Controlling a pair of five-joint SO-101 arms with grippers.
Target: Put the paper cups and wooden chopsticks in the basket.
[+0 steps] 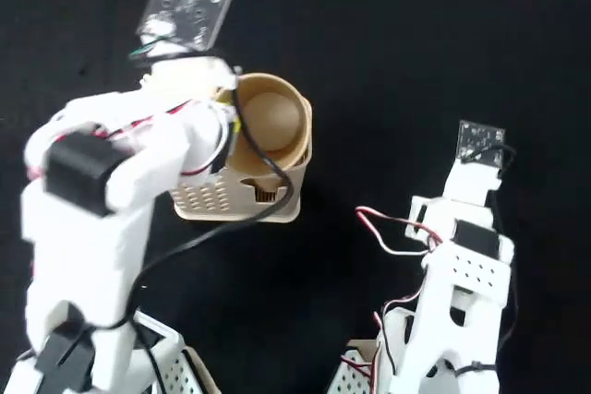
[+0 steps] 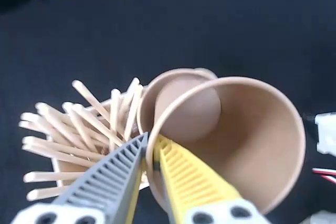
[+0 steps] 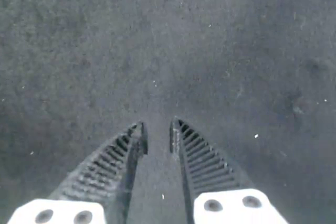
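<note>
- The left gripper is clamped on the rim of a paper cup, its grey finger outside the wall and its yellow finger inside.
- The held cup leans over the right-hand part of the cream perforated basket, its mouth facing up in the high view.
- The rim of a second paper cup shows just behind the held one. Whether the two are nested cannot be told.
- The wooden chopsticks stand bunched in the basket beside the cups, their ends fanned out and touching the second cup's rim.
- In the high view the left arm lies across the basket's left half and covers the chopsticks and much of the basket's rim.
- A black cable droops across the basket's front wall.
- The right gripper hangs over bare black table cloth, its jaws slightly parted and gripping nothing, well apart from the basket.
- Red and white wires loop out from the right arm.
</note>
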